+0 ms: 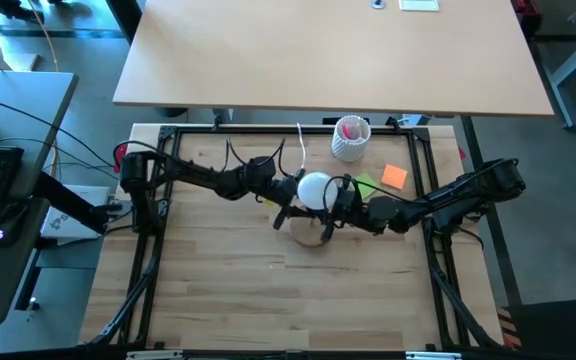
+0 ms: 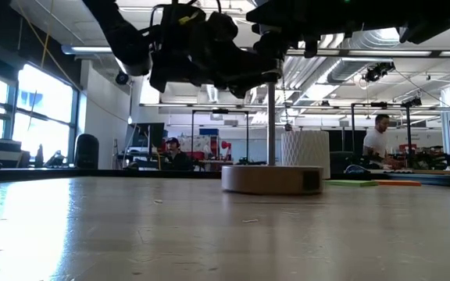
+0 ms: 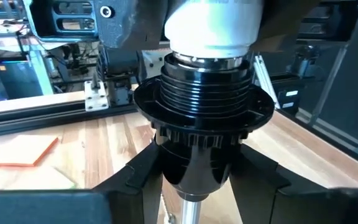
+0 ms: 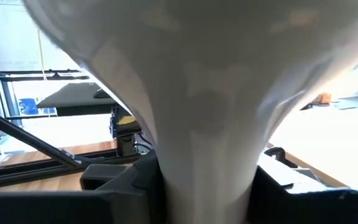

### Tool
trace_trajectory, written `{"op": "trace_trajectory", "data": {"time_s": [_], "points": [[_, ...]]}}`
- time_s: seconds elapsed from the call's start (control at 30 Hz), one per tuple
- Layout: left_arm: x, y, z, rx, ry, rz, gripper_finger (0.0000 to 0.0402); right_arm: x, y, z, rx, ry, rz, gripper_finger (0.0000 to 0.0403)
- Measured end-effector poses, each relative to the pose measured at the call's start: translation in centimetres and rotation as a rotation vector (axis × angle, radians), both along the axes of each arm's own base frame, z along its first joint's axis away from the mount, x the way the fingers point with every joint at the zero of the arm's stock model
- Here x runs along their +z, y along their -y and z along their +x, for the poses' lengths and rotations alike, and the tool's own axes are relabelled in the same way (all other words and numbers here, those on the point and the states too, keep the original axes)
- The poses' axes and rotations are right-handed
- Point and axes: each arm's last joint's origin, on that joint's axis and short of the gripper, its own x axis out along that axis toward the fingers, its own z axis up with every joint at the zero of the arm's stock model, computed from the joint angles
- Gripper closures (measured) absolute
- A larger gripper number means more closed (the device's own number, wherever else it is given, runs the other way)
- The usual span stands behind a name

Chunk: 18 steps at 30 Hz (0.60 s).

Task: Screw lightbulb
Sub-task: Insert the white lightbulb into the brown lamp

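Nearest: dark fingers of left tool, one on each side of black socket, pressed against its lower body.
Left tool: narrowed and clamped on black socket, above wooden disc stand.
Right tool: half-closed around narrow neck of lightbulb, gripping it from the opposite side.
Lightbulb: near middle of desk, raised above wooden disc stand, globe up, silvery base seated in top of black socket; whether fully threaded, cannot tell.
Edges: black frame rail along each side of desk; both arms reaching in over the rails and meeting at the centre.
Open room: wide bare wood across the near half of desk; far half more crowded.
Counts: one lightbulb, one black socket, one wooden disc stand, one white perforated cup, one orange note, one green note.
Cup: behind the lightbulb, near far edge, apart from both arms.
Notes: flat on desk, just beside the right arm.
Room beyond: two people, one seated person, one person in white, both far behind desk.
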Motion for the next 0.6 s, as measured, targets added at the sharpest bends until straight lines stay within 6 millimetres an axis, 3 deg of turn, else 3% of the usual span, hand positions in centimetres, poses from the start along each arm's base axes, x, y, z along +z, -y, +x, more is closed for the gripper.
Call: {"op": "trace_trajectory", "data": {"time_s": [0.6], "points": [[0.3, 5.2, 0.2, 0.391, 0.038, 0.108, 0.0262, 0.0, -2.5, -1.0, -0.194, -0.018, 0.007, 0.0271]]}}
